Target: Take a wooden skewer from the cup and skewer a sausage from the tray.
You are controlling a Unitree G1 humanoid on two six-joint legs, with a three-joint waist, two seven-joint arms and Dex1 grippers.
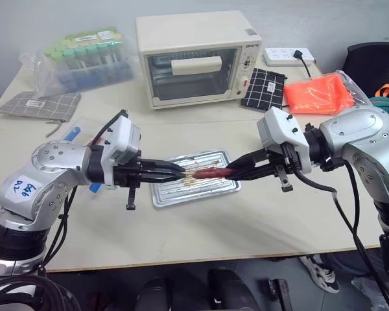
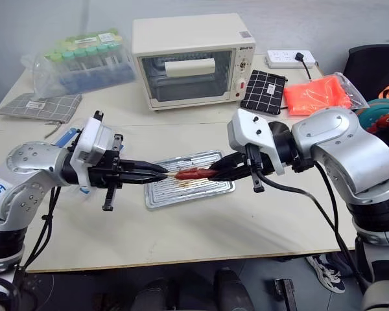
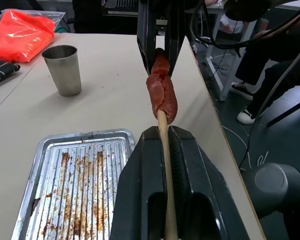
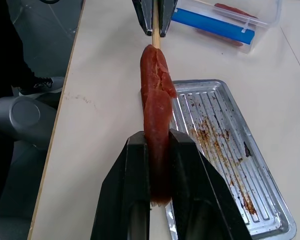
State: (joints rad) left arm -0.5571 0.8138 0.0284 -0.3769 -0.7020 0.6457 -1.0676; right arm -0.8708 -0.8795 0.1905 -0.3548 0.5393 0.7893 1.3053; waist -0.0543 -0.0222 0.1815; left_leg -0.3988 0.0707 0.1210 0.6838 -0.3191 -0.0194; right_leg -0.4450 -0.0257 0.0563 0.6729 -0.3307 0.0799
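Now the left gripper (image 1: pixel 179 171) is clamping the wooden skewer (image 3: pixel 165 150), whose tip is entering the split, dark red sausage (image 4: pixel 156 120) pinched by the right gripper (image 1: pixel 236 172) above the greasy tray (image 3: pixel 55 150).

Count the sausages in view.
1 for certain: the sausage held in the right gripper, on the wooden skewer above the tray. Red shapes in the clear box may be more.

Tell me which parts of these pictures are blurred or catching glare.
Left wrist view: the tool's fingers sit soft and close, while the wooden skewer and sausage read sharper. Right wrist view: the tray rim shines. Left eye view: the toaster oven door reflects light.
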